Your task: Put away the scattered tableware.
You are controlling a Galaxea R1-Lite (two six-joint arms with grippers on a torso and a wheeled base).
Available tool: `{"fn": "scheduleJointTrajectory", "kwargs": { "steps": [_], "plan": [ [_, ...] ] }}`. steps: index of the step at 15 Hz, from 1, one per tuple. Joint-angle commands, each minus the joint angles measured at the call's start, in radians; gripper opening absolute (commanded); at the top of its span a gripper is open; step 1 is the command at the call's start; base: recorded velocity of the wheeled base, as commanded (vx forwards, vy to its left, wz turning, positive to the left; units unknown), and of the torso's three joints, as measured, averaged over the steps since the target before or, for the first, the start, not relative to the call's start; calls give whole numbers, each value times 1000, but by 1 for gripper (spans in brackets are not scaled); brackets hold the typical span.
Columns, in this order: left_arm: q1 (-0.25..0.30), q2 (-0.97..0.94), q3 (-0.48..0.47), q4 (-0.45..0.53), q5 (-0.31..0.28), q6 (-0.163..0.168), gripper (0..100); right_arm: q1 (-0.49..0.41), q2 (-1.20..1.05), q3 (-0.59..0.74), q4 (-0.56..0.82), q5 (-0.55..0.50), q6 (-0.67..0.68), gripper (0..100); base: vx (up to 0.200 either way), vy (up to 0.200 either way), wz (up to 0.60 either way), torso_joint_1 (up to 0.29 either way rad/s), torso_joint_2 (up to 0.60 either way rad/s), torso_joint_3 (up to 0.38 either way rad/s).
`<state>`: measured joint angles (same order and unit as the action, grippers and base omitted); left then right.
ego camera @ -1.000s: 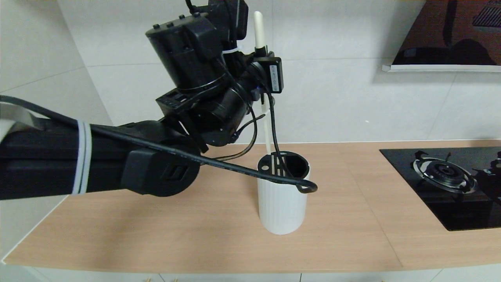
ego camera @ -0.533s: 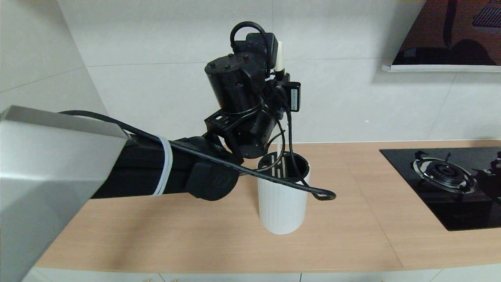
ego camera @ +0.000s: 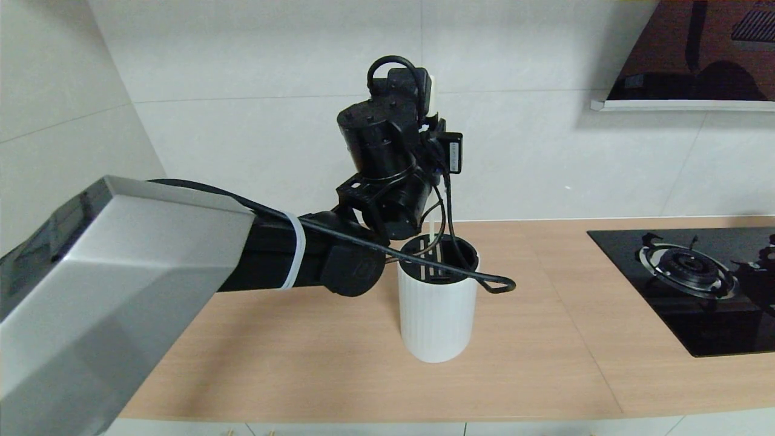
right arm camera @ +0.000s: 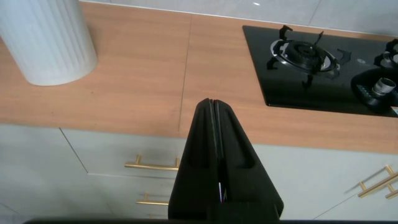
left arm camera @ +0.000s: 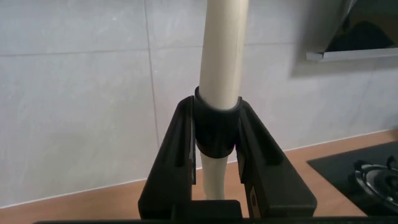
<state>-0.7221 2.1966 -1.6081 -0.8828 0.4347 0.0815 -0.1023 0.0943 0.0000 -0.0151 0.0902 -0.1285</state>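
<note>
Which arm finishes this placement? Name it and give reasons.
Left. The left gripper is shut on the cream utensil, held upright with its shaft reaching the slotted top of the white holder. The right gripper is shut, empty, out past the counter.

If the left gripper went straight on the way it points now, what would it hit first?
Probably the white tiled wall behind the wooden counter. The left gripper, shut on the cream-handled utensil, points roughly level toward it, nothing showing between; depth is unclear.
</note>
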Motion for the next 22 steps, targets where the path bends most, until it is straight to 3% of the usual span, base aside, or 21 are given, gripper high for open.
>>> {"fn": "scheduleJointTrajectory", "kwargs": {
  "steps": [1, 22],
  "plan": [
    [12, 9, 0, -1, 1, 0, 0, 0, 5, 0, 0, 0, 0, 0, 0, 0, 0, 0, 0, 0],
    [21, 29, 25, -4, 18, -16, 0, 0, 5, 0, 0, 0, 1, 0, 0, 0, 0, 0, 0, 0]
  ]
}}
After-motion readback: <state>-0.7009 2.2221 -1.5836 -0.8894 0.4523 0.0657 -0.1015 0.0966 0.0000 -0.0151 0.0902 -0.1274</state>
